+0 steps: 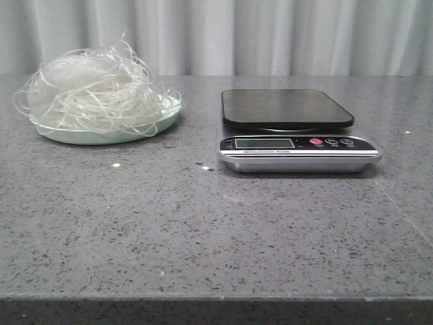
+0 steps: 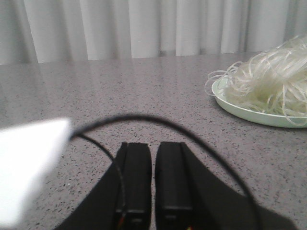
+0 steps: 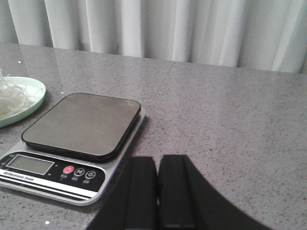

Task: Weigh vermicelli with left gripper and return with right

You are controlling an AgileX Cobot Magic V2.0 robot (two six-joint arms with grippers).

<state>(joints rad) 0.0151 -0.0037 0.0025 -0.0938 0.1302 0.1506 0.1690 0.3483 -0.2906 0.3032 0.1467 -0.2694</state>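
Observation:
The vermicelli is a fluffy tangle of thin whitish strands heaped on a pale green plate at the table's back left. The left wrist view shows the same vermicelli on its plate, well away from my left gripper, which is shut with nothing in it. A kitchen scale with a dark platform and a blank display stands right of centre. My right gripper is shut and empty, close beside the scale. Neither gripper appears in the front view.
A black cable loops in front of the left gripper's fingers. A blurred white patch fills one corner of the left wrist view. A white curtain hangs behind the grey speckled table.

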